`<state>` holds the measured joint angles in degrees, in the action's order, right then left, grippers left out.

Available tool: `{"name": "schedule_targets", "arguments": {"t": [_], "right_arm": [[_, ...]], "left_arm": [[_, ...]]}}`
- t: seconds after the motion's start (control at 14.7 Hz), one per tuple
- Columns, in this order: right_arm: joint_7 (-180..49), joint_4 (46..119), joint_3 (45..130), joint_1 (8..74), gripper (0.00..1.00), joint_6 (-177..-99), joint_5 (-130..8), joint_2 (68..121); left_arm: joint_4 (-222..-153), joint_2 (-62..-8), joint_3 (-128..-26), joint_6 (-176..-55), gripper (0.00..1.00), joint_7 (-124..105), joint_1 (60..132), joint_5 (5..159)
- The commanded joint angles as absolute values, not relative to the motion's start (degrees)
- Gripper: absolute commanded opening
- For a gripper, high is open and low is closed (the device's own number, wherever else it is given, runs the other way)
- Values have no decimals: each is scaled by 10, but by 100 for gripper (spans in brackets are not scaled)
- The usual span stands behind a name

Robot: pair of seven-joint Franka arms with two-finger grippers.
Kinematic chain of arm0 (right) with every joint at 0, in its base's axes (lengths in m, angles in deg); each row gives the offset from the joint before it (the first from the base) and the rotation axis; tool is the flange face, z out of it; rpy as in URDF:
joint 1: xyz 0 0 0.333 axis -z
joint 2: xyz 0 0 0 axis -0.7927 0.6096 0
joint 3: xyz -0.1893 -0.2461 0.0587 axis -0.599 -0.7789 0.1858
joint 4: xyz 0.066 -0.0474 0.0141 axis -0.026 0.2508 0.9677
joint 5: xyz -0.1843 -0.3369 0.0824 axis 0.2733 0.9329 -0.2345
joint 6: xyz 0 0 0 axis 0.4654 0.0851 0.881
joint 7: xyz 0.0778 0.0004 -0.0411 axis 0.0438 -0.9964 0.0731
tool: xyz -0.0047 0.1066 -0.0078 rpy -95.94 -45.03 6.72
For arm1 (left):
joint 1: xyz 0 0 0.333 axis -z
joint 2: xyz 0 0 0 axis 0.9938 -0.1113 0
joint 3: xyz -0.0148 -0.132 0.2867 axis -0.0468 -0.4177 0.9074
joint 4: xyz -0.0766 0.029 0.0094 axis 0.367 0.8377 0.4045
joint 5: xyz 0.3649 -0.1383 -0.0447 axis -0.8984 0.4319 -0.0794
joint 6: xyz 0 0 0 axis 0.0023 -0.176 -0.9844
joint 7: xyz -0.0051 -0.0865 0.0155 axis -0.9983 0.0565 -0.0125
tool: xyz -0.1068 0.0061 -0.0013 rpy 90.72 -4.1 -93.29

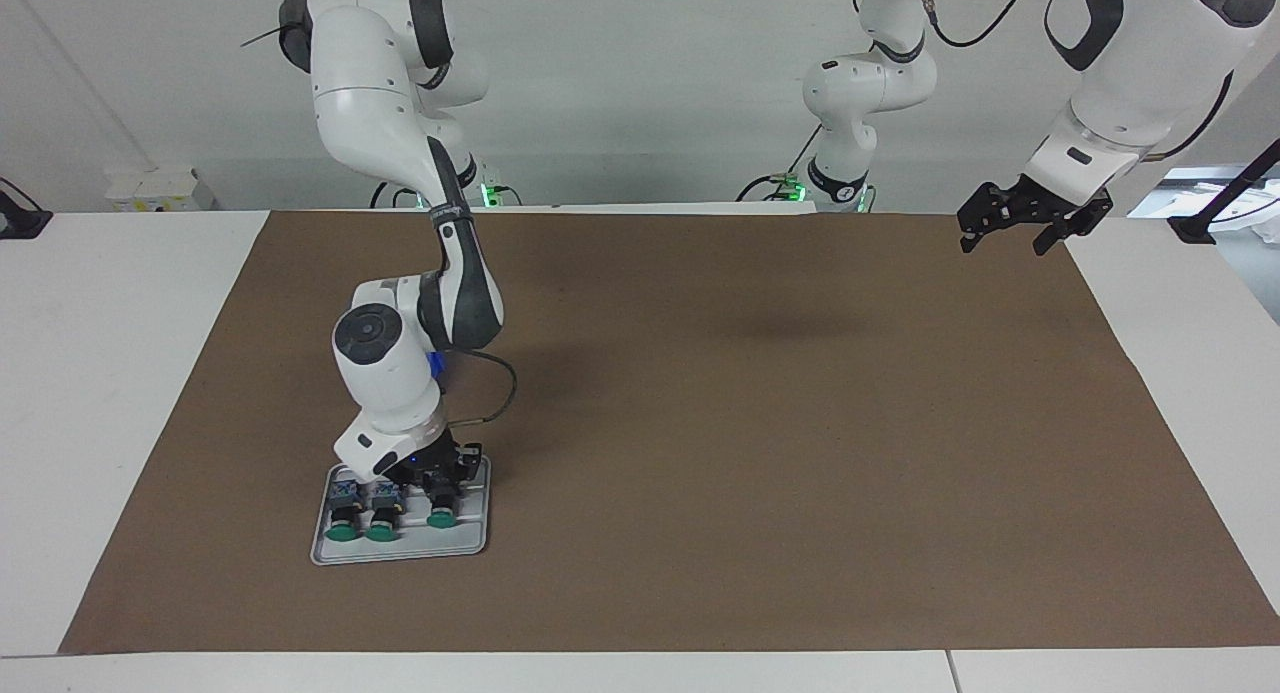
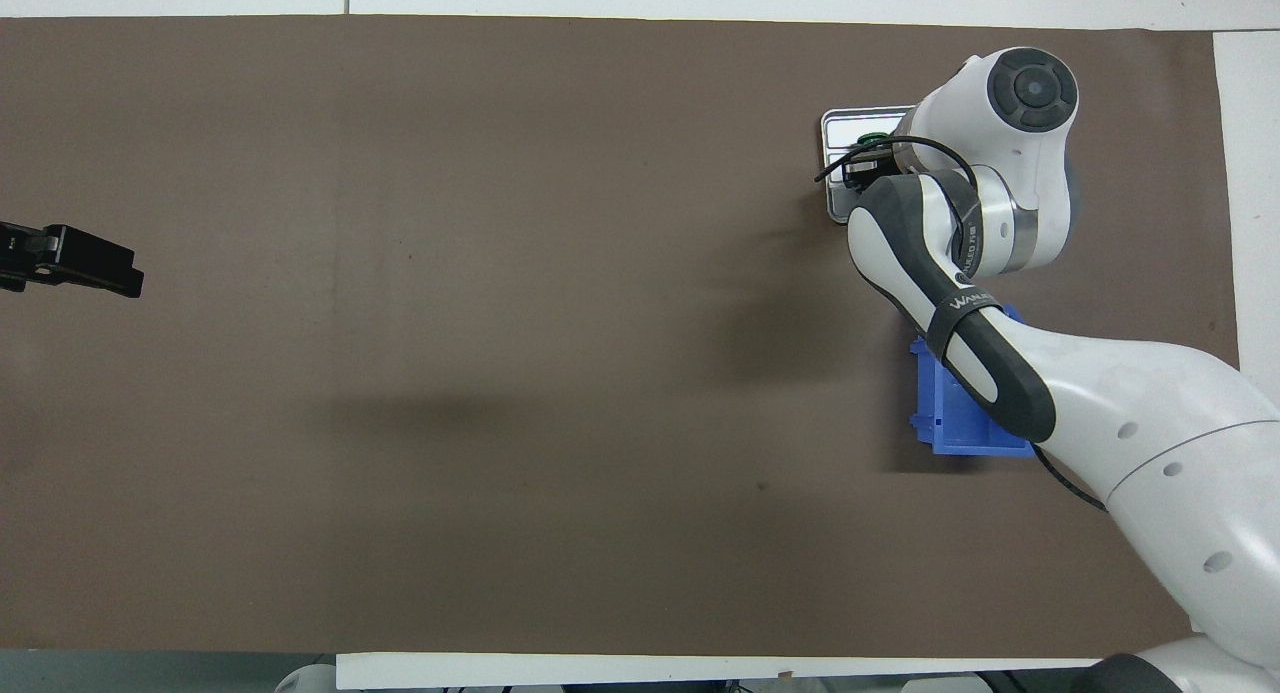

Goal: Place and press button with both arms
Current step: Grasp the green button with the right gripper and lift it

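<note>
Button (image 1: 441, 505) lies on its side in the tray (image 1: 470, 545), green cap pointing away from the robots, block base toward them; it is the one nearest the left arm's end of a row of three. Two more buttons (image 1: 362, 513) lie beside it.

Judged handling: small, light, rigid plastic. The round cap and neck would roll or slip between flat fingers; the square base offers flat parallel faces and is the better hold. It lies loose in the tray, so a nudge could skid it.

Right gripper (image 1: 440, 470) is low over the base end of that button, fingers straddling it; whether they have closed on it I cannot tell.

Blue bin (image 2: 950, 413) sits on the surface nearer the robots than the tray, partly under the right arm.

Left gripper (image 1: 1012, 216) waits high over the left arm's end of the mat (image 1: 760, 423), fingers apart, holding nothing.
</note>
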<state>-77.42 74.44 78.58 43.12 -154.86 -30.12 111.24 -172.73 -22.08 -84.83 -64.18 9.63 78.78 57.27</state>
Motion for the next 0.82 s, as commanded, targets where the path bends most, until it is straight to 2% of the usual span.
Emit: {"name": "schedule_targets", "arguments": {"t": [0.0,0.2,0.41,0.75], "right_arm": [[-769,724,790,434,0,-1505,-299,1103],[-774,674,790,429,0,-1384,-302,1073],[-796,675,790,398,0,-1322,-305,1028],[-1053,676,791,300,0,-1286,-307,1009]], "left_arm": [[-1747,-206,-849,-657,100,101,790,565],[-1747,-206,-848,-654,100,98,790,565],[-1745,-207,-849,-655,100,87,790,565],[-1746,-206,-849,-652,100,88,790,565]]}}
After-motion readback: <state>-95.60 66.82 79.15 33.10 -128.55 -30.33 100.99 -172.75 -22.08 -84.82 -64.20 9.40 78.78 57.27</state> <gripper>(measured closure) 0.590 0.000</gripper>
